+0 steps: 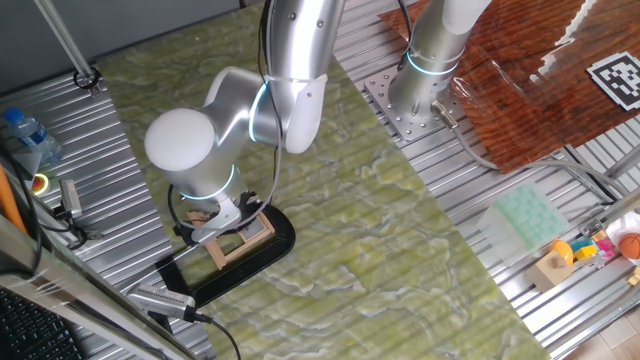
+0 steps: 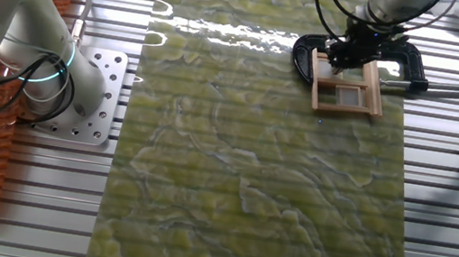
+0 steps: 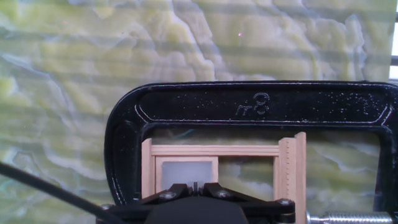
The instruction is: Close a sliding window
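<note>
The small light-wood square sliding window (image 2: pixel 346 85) lies flat on the green-and-yellow marbled mat (image 2: pixel 258 178) covering the ribbed metal counter (image 2: pixel 452 226), near the mat's edge. It sits within a glossy black oblong clamp-shaped base (image 3: pixel 249 106) whose long axis runs across that edge. Two grey panes show. The single end effector (image 3: pixel 196 185) rests on the frame, fingers nearly together; whether it grips, I cannot tell.

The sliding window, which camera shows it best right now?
The other fixed view: the sliding window shows its whole wooden frame and grey panes, with the claw at its far edge. The hand view crops its lower part behind the claw. In one fixed view the arm covers part of it.
</note>
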